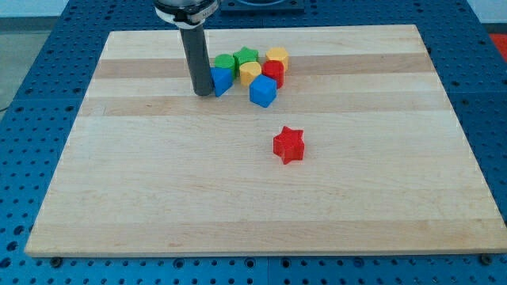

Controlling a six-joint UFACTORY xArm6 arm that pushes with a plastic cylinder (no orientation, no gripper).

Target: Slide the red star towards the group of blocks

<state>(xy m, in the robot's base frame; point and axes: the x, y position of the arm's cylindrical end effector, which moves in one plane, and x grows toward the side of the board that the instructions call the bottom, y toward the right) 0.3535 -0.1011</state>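
Observation:
The red star (288, 145) lies alone near the middle of the wooden board (158, 182). The group of blocks sits near the view's top: a blue triangular block (221, 80), a green block (225, 62), a green star (246, 57), a yellow block (276, 56), a yellow block (250, 72), a red block (273, 73) and a blue cube (263, 92). My tip (203, 93) rests on the board right at the left side of the blue triangular block, far up and left of the red star.
The board lies on a blue perforated table (32, 95) that shows on all sides. The rod's mount (186, 11) hangs at the view's top.

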